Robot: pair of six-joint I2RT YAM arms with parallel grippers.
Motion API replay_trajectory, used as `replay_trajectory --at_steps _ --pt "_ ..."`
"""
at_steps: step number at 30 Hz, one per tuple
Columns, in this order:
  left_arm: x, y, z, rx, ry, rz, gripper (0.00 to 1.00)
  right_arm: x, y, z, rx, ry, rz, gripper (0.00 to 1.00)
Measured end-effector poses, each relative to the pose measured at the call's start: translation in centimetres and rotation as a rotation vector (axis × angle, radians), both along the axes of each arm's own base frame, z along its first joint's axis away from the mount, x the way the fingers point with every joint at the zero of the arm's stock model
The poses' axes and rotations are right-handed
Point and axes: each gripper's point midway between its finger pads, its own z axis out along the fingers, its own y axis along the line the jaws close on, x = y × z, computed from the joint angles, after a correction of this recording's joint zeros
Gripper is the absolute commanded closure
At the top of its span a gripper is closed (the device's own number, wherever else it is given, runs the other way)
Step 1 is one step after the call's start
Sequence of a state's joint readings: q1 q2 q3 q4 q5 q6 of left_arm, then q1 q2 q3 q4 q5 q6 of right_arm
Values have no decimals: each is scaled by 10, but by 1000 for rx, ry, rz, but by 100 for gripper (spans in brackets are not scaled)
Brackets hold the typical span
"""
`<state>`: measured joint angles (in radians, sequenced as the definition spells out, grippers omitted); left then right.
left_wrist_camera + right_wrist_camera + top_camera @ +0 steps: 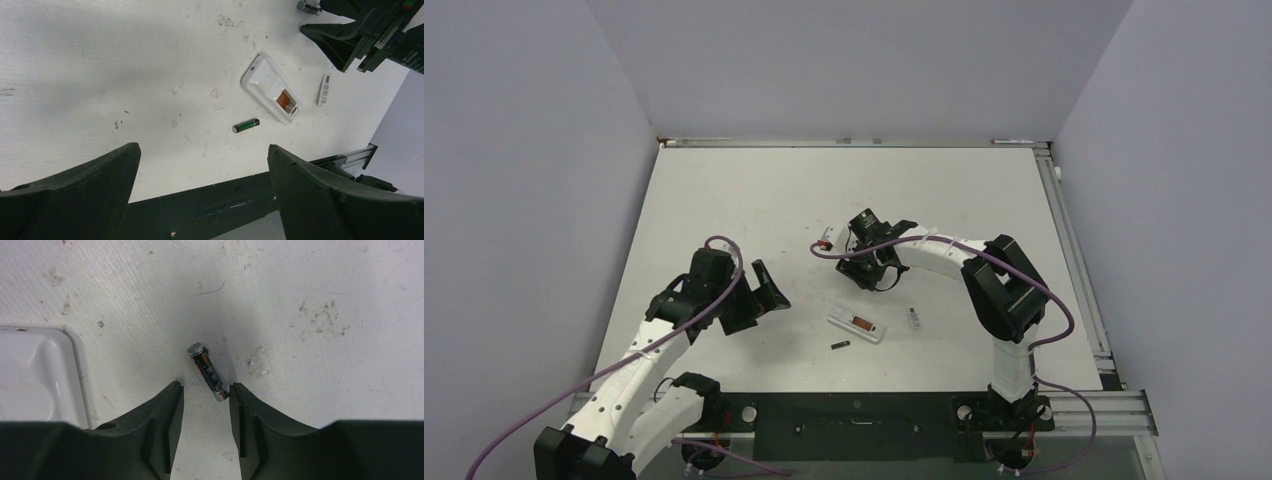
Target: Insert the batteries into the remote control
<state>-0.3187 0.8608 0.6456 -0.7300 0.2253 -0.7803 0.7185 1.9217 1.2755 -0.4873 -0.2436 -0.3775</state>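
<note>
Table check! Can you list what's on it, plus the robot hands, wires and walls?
Surface: white table, scuffed and stained.
Job's things: remote lies slot-up, cover off; green battery lies beside it, not touching; second battery lies farther away.
Clutter: cover, loose, apart from the remote.
Grippers: left gripper open, empty; right gripper open, fingertips either side of the second battery's end.
Cables: purple cables loop along both arms.
Surroundings: plain walls on three sides; metal rail at the table's right edge.
</note>
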Motion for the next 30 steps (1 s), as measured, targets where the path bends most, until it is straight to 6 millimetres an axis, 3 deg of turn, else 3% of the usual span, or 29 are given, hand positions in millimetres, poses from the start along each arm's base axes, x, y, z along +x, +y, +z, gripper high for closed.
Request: replay_trajectory --at_steps 9,14,26,30 --pt "0 0 -1 -1 3 -3 3 -1 0 -1 -1 5 -3 75" --pt "-1 -1 -1 -4 7 -8 3 -5 2 -2 -1 11 -3 91" --pt "3 -5 -1 -16 7 -16 3 -19 -5 -1 -11 8 -29 92" --pt "4 -8 -2 -25 14 -26 3 -27 -11 11 -22 7 -48 92"
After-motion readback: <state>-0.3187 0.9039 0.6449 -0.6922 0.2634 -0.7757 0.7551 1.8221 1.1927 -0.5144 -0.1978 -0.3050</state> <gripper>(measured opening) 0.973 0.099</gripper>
